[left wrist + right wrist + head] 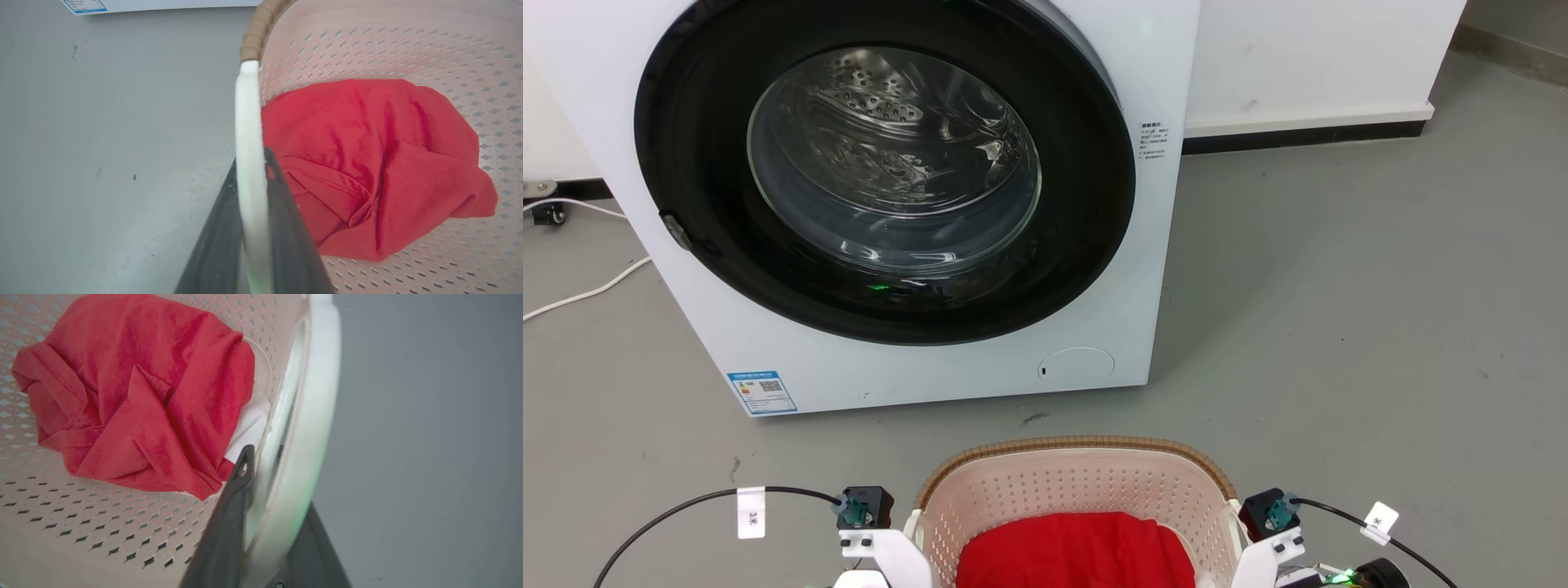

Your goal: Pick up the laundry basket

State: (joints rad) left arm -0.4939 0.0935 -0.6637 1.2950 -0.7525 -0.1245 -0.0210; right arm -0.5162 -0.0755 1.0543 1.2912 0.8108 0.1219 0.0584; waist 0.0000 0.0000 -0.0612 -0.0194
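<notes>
Grey floor (1339,327); left gripper (250,158) and right gripper (278,473) clamp laundry basket (1078,482).

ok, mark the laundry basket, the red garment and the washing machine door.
laundry basket (1078,442): head view, brown far rim.
red garment (1074,551): head view, middle of the cloth.
washing machine door (894,159): head view, glass centre.
</notes>
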